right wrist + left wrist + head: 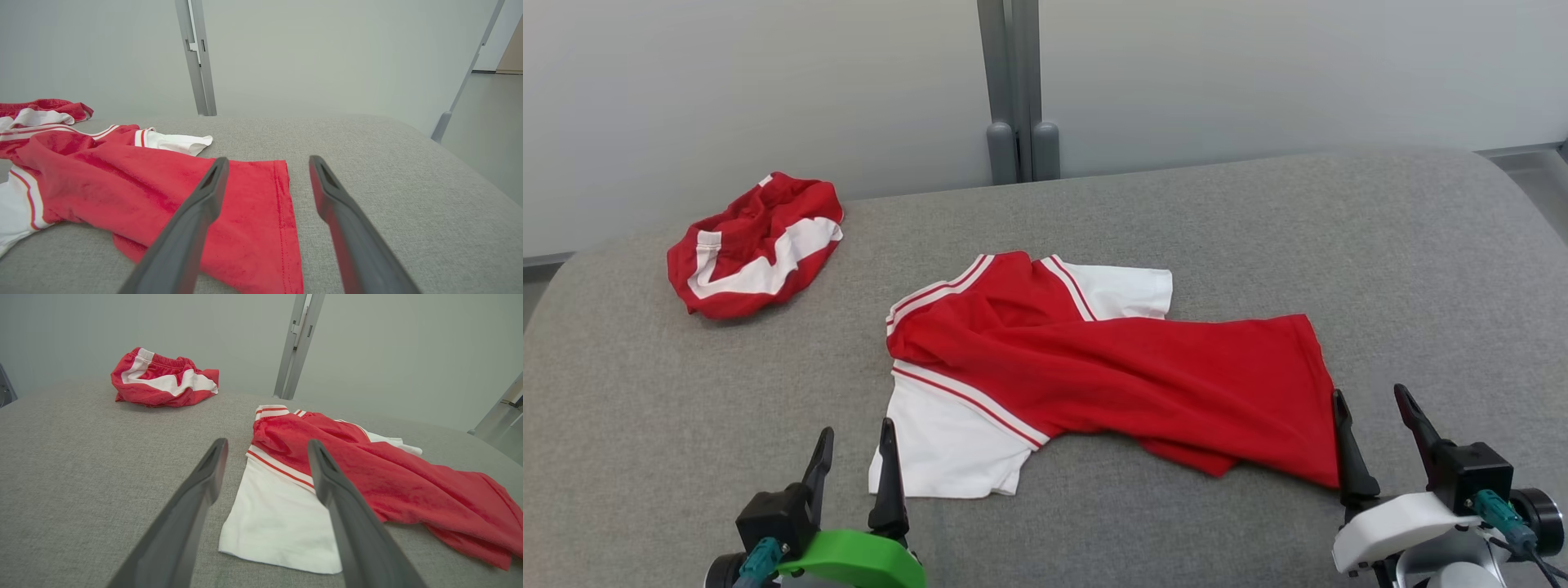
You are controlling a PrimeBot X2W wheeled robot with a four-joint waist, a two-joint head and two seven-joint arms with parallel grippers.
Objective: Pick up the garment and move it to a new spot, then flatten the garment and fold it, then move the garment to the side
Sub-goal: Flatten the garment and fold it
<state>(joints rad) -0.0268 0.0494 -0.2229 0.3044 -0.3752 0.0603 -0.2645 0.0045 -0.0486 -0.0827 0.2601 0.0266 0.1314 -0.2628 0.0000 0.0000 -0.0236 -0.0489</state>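
The red-and-white shirt (1094, 359) lies twisted on the grey cushion (1176, 212), my left gripper (856, 429) by its white sleeve, right gripper (1369, 394) at its hem, both spread wide and empty, so pinching only one layer could tighten that twist.

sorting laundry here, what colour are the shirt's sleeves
Sleeves are white with red-striped trim; clearest in left wrist view.

Grey fabric table (1176, 212) ends ahead of the left gripper (857, 426) at a pale wall (768, 82) with a grey post (1010, 82); floor (482, 134) perhaps grey
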